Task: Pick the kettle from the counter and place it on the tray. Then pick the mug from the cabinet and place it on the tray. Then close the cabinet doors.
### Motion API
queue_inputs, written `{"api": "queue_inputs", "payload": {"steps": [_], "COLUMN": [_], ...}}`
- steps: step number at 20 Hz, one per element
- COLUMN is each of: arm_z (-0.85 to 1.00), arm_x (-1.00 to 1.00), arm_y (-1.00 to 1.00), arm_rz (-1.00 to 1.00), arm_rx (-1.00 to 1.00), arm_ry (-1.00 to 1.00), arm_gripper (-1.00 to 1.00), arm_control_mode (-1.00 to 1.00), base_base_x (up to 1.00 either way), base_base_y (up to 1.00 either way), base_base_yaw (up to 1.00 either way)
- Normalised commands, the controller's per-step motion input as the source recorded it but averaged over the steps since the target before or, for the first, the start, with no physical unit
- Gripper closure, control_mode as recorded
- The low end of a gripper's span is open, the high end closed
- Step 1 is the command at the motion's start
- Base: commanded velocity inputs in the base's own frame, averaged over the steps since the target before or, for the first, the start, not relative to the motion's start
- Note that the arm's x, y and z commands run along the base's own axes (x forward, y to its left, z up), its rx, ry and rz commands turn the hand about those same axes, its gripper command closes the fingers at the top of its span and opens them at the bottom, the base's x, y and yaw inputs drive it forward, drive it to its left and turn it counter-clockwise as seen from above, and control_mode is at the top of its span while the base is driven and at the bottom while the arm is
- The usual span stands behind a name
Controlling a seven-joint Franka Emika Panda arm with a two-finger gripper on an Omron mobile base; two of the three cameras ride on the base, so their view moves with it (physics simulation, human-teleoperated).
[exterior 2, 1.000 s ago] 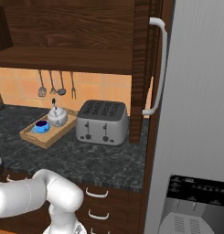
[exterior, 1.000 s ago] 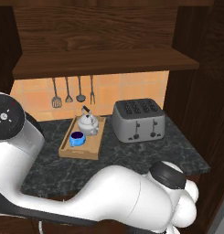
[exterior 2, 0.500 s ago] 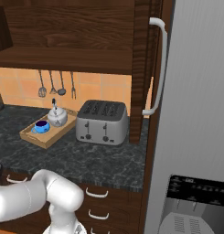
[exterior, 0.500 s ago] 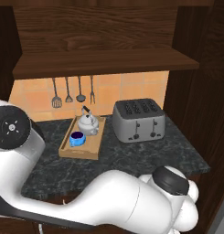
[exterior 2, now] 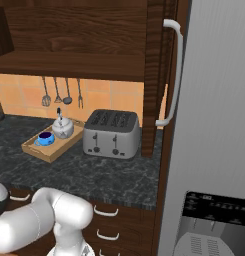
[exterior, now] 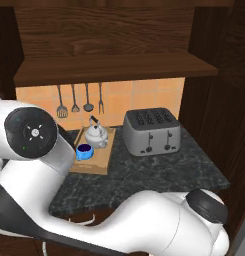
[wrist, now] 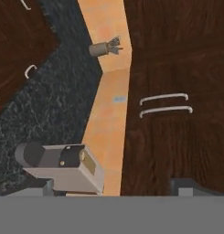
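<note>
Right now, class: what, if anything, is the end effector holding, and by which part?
Nothing. The end effector is open with nothing between its tips, facing shut cupboard doors.

A small silver kettle with a dark arched handle stands upright at the 12 o'clock end of a light-wood tray on the dark marbled counter, a bright blue mug just beside it at 7 o'clock. Above, the dark wood cabinet shelf stands exposed.
</note>
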Motion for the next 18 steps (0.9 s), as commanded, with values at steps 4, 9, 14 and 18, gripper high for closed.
{"api": "queue_inputs", "payload": {"steps": [4, 9, 14, 18], "arm_z": [-0.10, -0.10, -0.07, -0.05], "arm_x": [0.23, 0.36, 0.38, 0.43], "arm_y": [-0.69, -0.76, -0.79, -0.81], "arm_rz": [-0.31, -0.30, -0.29, -0.24], "arm_rx": [-0.07, -0.04, -0.02, 0.00], "arm_ry": [0.05, 0.07, 0.16, 0.11], "arm_gripper": [-1.00, -1.00, -1.00, -1.00], "arm_control_mode": [-1.00, -1.00, -1.00, -1.00], "base_base_x": [0.00, 0.00, 0.00, 0.00], "base_base_y": [0.00, 0.00, 0.00, 0.00], "base_base_yaw": [0.00, 0.00, 0.00, 0.00]}}
